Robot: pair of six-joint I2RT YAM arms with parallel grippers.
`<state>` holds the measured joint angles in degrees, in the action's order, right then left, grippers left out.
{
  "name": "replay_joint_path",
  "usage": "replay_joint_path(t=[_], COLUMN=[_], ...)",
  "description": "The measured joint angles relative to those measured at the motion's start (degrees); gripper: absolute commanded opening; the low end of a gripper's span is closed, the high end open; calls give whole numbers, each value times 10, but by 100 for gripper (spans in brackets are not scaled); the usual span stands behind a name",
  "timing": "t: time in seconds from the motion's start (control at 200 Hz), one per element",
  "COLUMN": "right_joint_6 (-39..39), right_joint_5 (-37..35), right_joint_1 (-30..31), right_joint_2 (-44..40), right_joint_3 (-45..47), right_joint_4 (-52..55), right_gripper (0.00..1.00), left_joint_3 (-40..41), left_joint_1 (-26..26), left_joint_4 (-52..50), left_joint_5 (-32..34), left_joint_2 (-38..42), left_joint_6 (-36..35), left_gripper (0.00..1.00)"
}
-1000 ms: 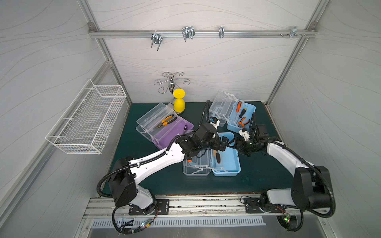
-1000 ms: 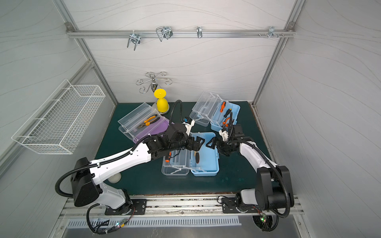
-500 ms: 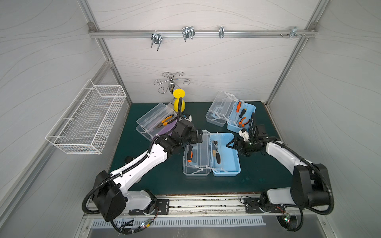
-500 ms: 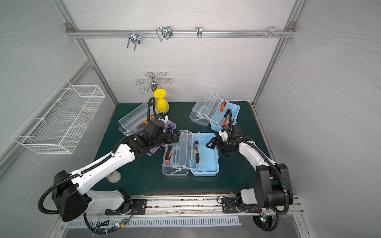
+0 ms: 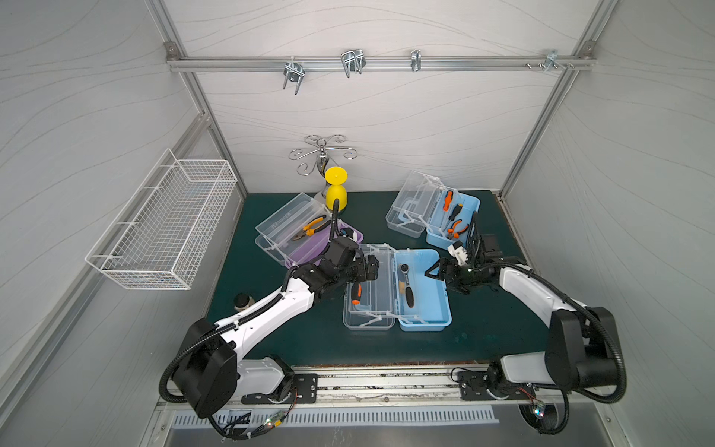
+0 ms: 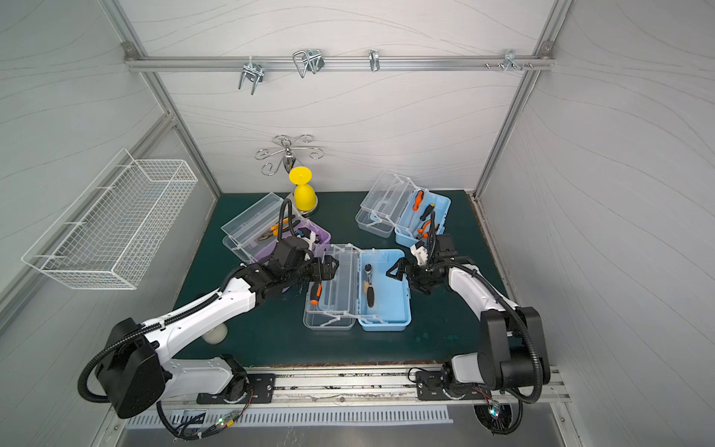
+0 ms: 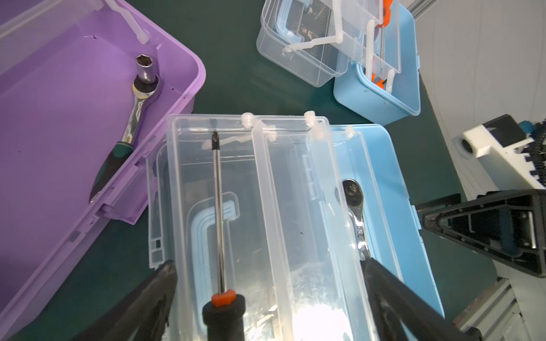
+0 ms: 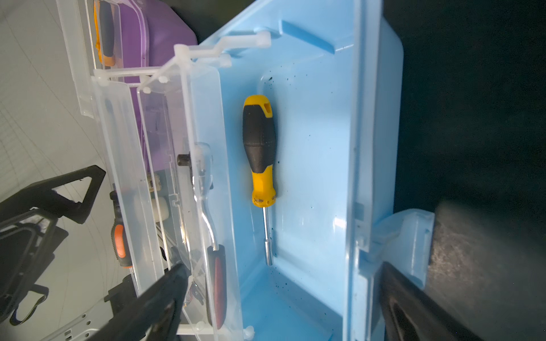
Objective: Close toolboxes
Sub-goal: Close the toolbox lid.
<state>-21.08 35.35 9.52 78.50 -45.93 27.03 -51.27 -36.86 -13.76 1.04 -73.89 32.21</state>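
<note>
Left pincer (image 7: 267, 264) gapes toward screwdriver (image 7: 218, 206) in clear tray (image 7: 189, 165).

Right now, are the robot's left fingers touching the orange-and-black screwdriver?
Apart. The left wrist view shows the screwdriver lying between the open left fingers, with clear tray showing on both sides.
</note>
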Motion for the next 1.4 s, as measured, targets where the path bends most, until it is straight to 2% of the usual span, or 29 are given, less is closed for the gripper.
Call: replay_joint_path(t=[0.25,0.795,1.015,1.185,1.401], right_joint_6=[0,0,0,-1,-1], right_joint_5=[1,1,3,7,10], right_joint_1=[0,0,0,0,0], right_joint_2=[4,6,6,9,13], right_joint_3=[1,1,1,1,1], right_joint_4=[-2,-5,-6,-8,-14], right_gripper=[99,99,99,99,99], left_joint_3=[0,21,88,127,133], left_joint_1=[0,0,0,0,-23], left_joint_4=[12,-12,27,93,148], left_joint_5=[-3,56,32,-4,-20], left_joint_2=[-12,34,22,31,37], left_joint_6=[0,-22,-21,-19,-18], left_gripper=[99,99,99,100,99])
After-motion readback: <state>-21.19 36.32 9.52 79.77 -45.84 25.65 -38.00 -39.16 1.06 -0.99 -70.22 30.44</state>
